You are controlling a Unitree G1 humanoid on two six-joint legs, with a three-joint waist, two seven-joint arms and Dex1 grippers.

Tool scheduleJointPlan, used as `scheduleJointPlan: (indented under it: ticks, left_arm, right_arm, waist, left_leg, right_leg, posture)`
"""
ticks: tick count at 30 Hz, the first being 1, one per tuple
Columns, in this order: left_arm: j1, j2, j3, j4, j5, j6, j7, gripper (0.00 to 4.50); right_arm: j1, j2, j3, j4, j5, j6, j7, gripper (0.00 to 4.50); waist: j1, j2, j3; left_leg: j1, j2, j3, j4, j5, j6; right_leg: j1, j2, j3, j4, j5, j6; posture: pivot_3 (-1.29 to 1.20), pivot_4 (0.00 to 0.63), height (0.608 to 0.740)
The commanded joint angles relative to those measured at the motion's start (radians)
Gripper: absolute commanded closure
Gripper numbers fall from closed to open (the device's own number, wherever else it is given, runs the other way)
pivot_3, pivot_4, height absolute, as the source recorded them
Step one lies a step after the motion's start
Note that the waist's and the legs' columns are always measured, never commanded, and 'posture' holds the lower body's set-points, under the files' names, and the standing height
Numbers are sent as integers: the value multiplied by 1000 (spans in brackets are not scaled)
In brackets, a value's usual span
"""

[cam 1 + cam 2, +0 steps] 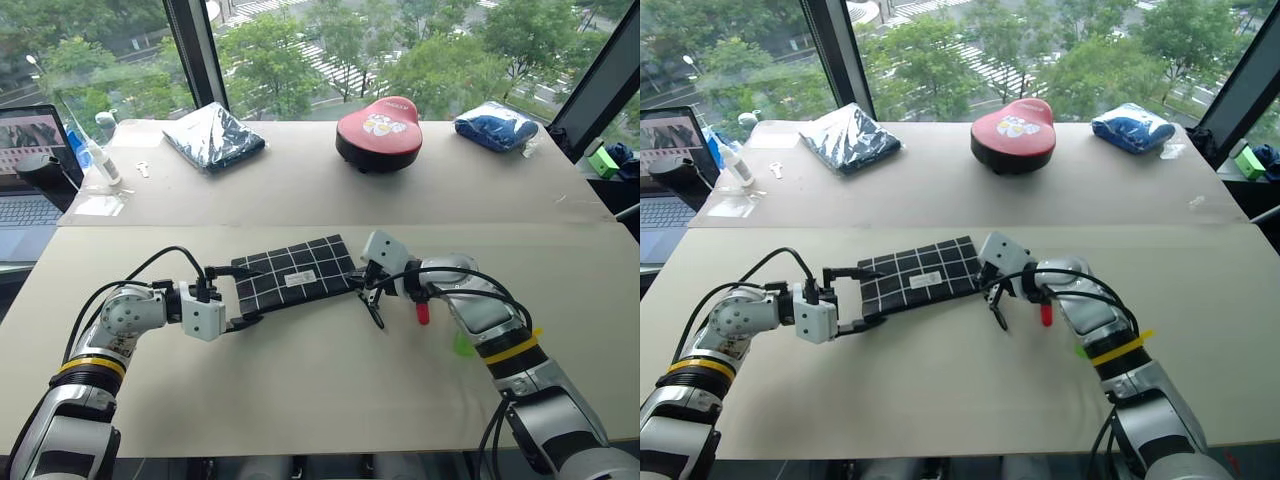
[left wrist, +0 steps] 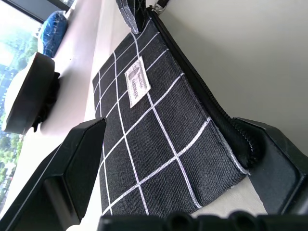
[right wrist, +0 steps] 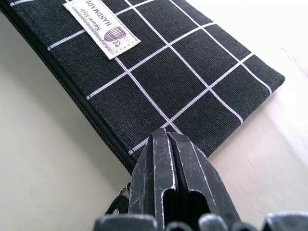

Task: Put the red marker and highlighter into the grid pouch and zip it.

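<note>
The grid pouch lies flat mid-table, black with white lines and a small white label. My left gripper is open, and its two fingers straddle the pouch's left end without closing on it. My right gripper is shut, its tips at the pouch's right corner by the zipper end. I cannot tell whether it pinches anything. The black pull cord hangs just below it. The red marker and the green highlighter lie on the table, partly hidden under my right forearm.
At the back of the table stand a black case with a red top, a dark blue wrapped bundle and a blue bundle. A laptop and a small bottle are at the far left.
</note>
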Motion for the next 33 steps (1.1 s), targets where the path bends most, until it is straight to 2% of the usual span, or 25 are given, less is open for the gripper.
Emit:
scheduleJointPlan:
  ticks: [1, 4, 14, 15, 22, 27, 30, 33]
  left_arm:
    - [-1, -9, -45, 7, 18, -18, 0, 0]
    - [-10, -8, -56, 14, 8, -20, -2, 706]
    - [-48, -2, -83, 19, -46, -23, -28, 4350]
    - [-47, -4, -86, 9, -56, -15, -34, 4464]
    - [-24, -14, -97, -32, -109, 73, -80, 4464]
    - [31, -14, -82, -94, -174, 206, -127, 4500]
    - [53, -36, -42, -156, -243, 325, -113, 4500]
    - [72, -64, -1, -250, -324, 488, -98, 4500]
  right_arm:
    - [8, -4, -24, -26, 6, 12, 0, 4432]
    - [8, -5, -29, -27, 10, 12, 1, 4500]
    - [7, 1, -35, -31, 14, 16, -4, 4500]
    - [9, 1, -36, -33, 14, 17, -4, 4500]
    - [8, 9, -61, -25, 26, 7, -12, 4500]
    - [-70, 75, -210, -29, 143, 132, -70, 3297]
    - [-97, 61, -277, -63, 221, 232, -54, 2056]
    - [-97, 19, -348, -148, 350, 382, -1, 1155]
  waist:
    - [0, 0, 0]
    - [-1, 0, 0]
    - [-2, 0, 0]
    - [-2, 0, 0]
    - [-3, 0, 0]
    - [-10, 0, 0]
    - [-11, 0, 0]
    - [-7, 0, 0]
  left_leg:
    - [0, 0, 0, 0, 0, 0]
    - [0, 0, 0, 0, 0, 0]
    - [-1, 0, 0, 0, 0, 0]
    - [0, 0, 0, 0, 0, 0]
    - [-1, 0, 0, 0, 0, 0]
    - [-1, 0, 0, 0, 0, 0]
    - [-1, 1, 0, 0, 0, 0]
    - [-2, 1, -1, 0, 0, 0]
  right_leg:
    - [0, 0, 0, 0, 0, 0]
    - [0, 0, 0, 0, 0, 0]
    - [0, 0, 0, 0, 0, 0]
    - [0, 0, 0, 0, 0, 0]
    - [0, 0, 0, 0, 0, 0]
    - [-1, 0, 0, 0, 0, 0]
    - [-1, 0, 0, 0, 0, 0]
    - [-1, 0, 0, 0, 0, 0]
  posture:
    - [0, 150, 740]
    - [0, 150, 740]
    - [0, 150, 740]
    - [0, 150, 740]
    - [0, 150, 740]
    - [0, 150, 740]
    - [0, 150, 740]
    - [0, 150, 740]
